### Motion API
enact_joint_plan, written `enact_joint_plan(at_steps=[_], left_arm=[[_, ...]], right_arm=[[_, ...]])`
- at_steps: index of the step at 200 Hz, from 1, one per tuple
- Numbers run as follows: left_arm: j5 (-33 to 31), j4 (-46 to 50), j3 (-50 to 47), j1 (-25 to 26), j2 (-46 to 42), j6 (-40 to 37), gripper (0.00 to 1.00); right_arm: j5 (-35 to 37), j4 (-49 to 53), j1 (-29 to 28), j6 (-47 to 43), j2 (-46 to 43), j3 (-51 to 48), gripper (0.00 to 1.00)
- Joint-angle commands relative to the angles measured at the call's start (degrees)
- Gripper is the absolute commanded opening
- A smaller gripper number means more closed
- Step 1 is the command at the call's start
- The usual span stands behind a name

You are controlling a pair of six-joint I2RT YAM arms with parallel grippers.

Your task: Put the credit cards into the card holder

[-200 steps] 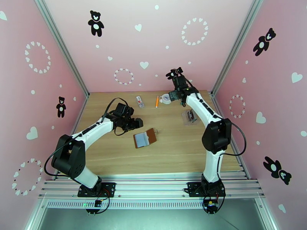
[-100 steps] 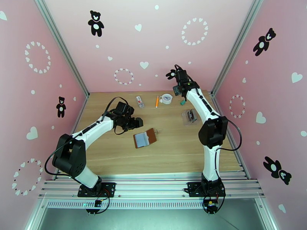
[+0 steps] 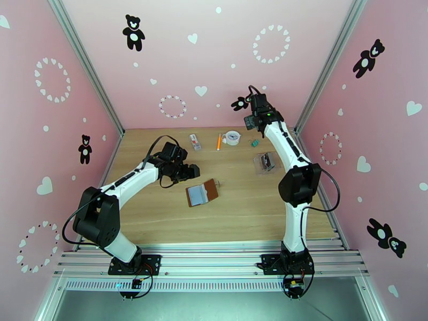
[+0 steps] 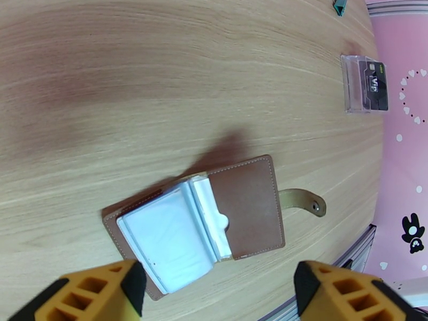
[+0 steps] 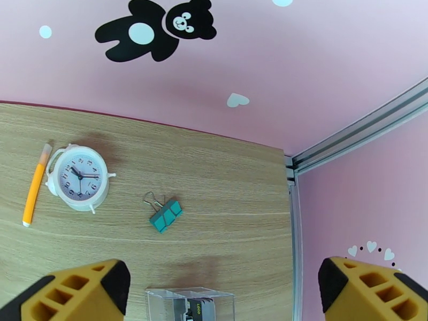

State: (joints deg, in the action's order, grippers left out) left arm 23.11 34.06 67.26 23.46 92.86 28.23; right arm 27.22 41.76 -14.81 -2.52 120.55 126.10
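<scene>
Cards (image 4: 375, 81) sit in clear case (image 4: 352, 86), well apart from open card holder (image 4: 251, 204) under wide left fingers (image 4: 96, 295). Right fingers (image 5: 75, 292) wide, empty: should drop squarely over case.

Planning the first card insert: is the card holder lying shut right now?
No, the card holder lies open on the table, its clear pockets facing up and the snap tab sticking out.

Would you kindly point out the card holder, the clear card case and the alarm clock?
card holder (image 4: 251, 209): left wrist view, brown leather flap.
clear card case (image 4: 364, 84): left wrist view, centre.
alarm clock (image 5: 79, 177): right wrist view, dial.
</scene>
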Motion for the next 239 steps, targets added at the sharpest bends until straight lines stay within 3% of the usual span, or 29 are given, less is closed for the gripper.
enact_joint_plan(at_steps=[1, 57, 85, 122, 239], left_arm=[[-1.1, 0.9, 0.6, 0.6, -0.1, -0.7, 0.78], [-1.1, 1.5, 0.1, 0.6, -1.1, -1.2, 0.78], [-0.7, 1.3, 0.1, 0.6, -0.9, -1.3, 0.78], [-0.4, 1.8, 1.8, 0.6, 0.4, -1.9, 0.78], [-0.2, 2.7, 4.2, 0.6, 2.3, -2.8, 0.78]], right_arm=[[-0.1, -1.0, -0.4, -0.3, -4.0, 0.0, 0.99], [-0.1, -3.2, -1.1, -2.1, -6.1, 1.2, 0.99], [-4.7, 0.9, 0.4, 1.6, -5.1, 7.3, 0.99], [-7.7, 1.7, 1.0, 2.5, -5.2, 8.2, 0.99], [-17.2, 14.8, 4.7, 10.7, 3.7, 31.1, 0.99]])
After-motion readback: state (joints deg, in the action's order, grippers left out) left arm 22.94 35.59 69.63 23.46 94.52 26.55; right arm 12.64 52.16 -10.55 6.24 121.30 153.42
